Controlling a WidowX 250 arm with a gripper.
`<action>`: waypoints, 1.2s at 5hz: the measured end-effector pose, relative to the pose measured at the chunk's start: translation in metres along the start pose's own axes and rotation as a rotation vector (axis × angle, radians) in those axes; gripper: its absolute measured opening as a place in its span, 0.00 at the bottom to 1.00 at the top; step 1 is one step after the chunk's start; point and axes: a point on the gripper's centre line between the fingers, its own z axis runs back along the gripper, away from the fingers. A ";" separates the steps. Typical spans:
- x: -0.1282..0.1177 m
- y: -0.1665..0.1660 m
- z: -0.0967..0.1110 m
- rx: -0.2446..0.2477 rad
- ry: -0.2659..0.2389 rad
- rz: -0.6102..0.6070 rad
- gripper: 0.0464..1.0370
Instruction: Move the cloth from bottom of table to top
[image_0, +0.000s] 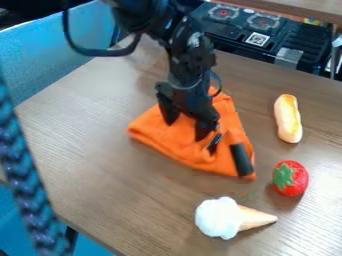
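Here's my gripper (186, 131), spread wide at the orange cloth (157, 134), and I must move it toward the table (87, 160)'s top edge!

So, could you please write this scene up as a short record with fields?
surface: wood-look table
task item: orange cloth, bunched, with black patches, near the middle of the view
gripper: black gripper over the cloth, fingers apart; whether they touch it is unclear
right of cloth: yellow-topped toy bun, red toy fruit with green leaves below it in view
nearest the camera: toy ice cream cone, lying on its side, tip pointing right
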 end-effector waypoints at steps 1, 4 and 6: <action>0.023 0.008 -0.008 0.021 -0.026 0.056 0.96; 0.034 0.019 -0.017 0.036 -0.025 0.108 0.96; -0.029 0.033 0.003 0.000 0.002 0.002 0.96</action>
